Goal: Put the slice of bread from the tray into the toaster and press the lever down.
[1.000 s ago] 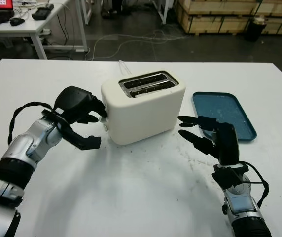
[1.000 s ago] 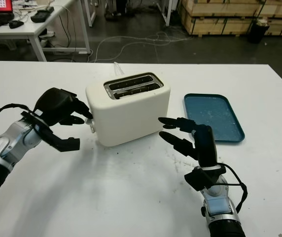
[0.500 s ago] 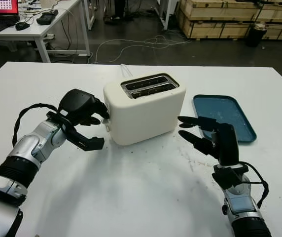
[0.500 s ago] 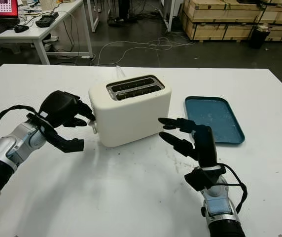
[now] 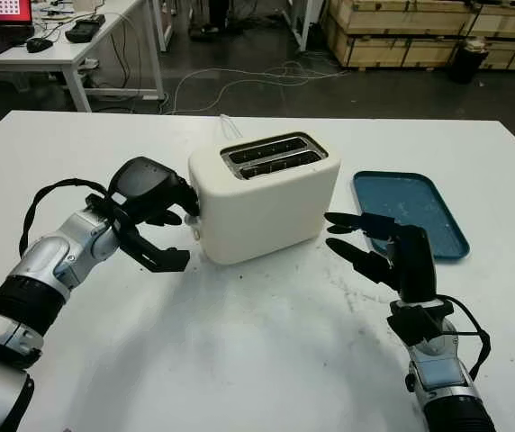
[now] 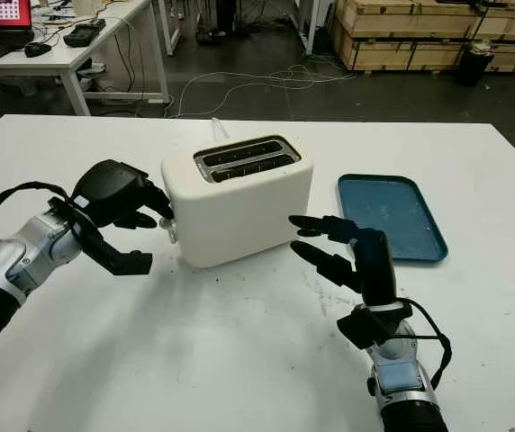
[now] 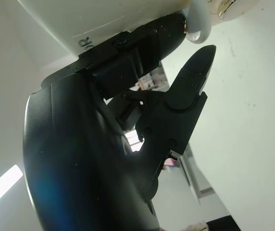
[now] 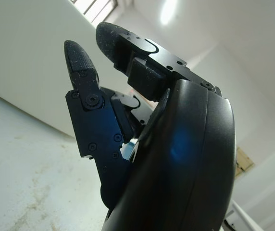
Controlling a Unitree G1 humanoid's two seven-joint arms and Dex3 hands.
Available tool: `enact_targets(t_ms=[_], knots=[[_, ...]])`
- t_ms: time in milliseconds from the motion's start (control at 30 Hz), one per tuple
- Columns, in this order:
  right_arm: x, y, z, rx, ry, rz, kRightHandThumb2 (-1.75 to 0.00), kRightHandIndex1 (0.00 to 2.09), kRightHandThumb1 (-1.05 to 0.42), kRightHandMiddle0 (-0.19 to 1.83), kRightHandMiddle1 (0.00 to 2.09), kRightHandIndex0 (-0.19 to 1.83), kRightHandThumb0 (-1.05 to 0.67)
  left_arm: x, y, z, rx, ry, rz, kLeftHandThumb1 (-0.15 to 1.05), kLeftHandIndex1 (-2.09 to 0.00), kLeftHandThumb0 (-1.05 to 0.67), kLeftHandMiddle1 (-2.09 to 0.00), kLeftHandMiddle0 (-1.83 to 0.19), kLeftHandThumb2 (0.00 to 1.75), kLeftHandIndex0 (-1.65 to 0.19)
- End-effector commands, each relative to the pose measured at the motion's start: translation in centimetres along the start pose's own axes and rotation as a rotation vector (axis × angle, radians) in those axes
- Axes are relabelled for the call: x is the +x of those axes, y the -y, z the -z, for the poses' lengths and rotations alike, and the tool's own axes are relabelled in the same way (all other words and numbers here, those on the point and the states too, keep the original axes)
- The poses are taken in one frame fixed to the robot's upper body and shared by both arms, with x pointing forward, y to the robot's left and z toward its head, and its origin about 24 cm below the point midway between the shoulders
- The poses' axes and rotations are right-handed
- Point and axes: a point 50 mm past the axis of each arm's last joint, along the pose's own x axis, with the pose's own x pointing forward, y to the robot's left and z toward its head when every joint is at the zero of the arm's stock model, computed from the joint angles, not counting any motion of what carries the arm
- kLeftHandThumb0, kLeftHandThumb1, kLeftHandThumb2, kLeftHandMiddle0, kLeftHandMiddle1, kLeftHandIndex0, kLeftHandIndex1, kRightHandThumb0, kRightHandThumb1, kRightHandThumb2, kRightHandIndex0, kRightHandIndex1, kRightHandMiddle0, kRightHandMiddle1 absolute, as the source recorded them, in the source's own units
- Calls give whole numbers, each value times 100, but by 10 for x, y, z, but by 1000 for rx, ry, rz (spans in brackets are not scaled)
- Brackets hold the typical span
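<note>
On a white table, the robot's right hand hovers open at the near right, holding nothing, its fingertips pointing left toward the toaster's right end but apart from it. The left hand is at the toaster's left end, fingers curled around nothing; in the left wrist view one fingertip presses against the pale lever knob, and another finger reaches out below it.

The cream two-slot toaster stands upright near the table's middle, turned slightly. Both slots show dark interiors with metal rims; whether a slice of bread sits inside cannot be told from the head views. The lever sits low on the left end face.

To the toaster's right and a little farther back lies a blue-green rectangular tray with rounded corners, flat on the table, only pale flecks on its surface. A thin cord rises behind the toaster.

Beyond the table, cables trail across a dark floor, a white desk stands far left, and wooden crates line the far right.
</note>
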Motion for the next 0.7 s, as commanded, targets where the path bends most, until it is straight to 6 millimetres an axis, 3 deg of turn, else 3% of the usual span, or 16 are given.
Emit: enact_targets(t_ms=[0,267,333,500,567,667], knots=[[1,1,-1,4,16,3,0,66,-78,112,0,95,-37,-1,39,-31,-30,124,178,65,0,-17,-125,-99,0,-136],[1,0,-2,-1,13,2,0,66,-79,112,0,95,-39,3,36,-33,-49,121,119,66,-1,-26,-122,-99,1,-139],[1,0,-2,2,12,0,0,65,-79,112,0,95,-39,4,43,-37,-85,99,134,69,-1,-27,-134,-93,1,-139],[0,-1,-1,7,9,-2,0,66,-79,111,0,96,-38,2,82,-57,-285,31,137,74,0,-22,-140,-89,1,-134],[-1,-1,0,5,5,-4,0,66,-79,111,0,95,-39,1,101,-66,-331,-2,157,75,0,-23,-150,-86,1,-134],[-1,0,0,3,4,-6,0,65,-79,111,0,95,-39,-2,119,-75,-374,-50,198,78,0,-22,-148,-79,1,-132]])
